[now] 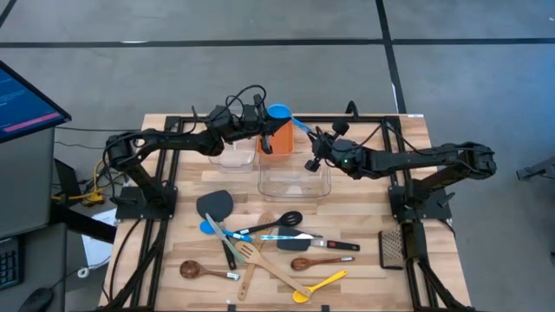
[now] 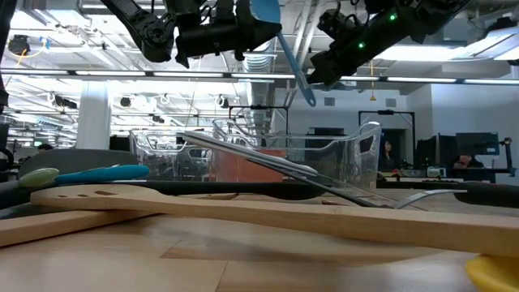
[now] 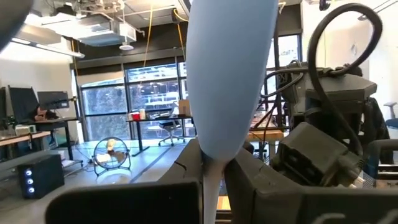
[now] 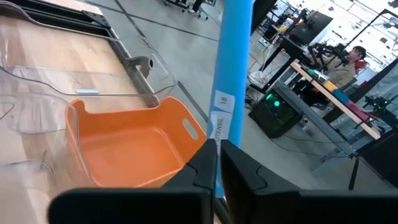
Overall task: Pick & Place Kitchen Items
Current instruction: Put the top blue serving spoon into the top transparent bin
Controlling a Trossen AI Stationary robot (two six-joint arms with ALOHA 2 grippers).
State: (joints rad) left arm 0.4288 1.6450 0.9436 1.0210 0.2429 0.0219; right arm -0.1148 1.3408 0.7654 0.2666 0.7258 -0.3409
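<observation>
Both arms meet at the far side of the table, above the orange bin [image 1: 279, 137], and they share one blue spoon [image 1: 286, 117]. The left gripper [image 1: 263, 117] is closed on the thin neck just under the pale blue bowl, as the left wrist view shows. The right gripper [image 1: 313, 162] is closed on the blue handle [image 4: 231, 74], near its end, where a small label sits. So the utensil hangs slanted in the air between the two grippers, bowl to the left and handle to the right. I judge this to be a handover, since one tool does not need two grips except to pass it or to turn it for the bin below.

The clear tubs [image 1: 295, 178] stand beside the orange bin and look empty. The other kitchen items [image 1: 260, 247] lie in a loose heap on the near half of the table: black turners, wooden spoons, a yellow spoon [image 1: 319, 284]. Most of the task seems to remain.
</observation>
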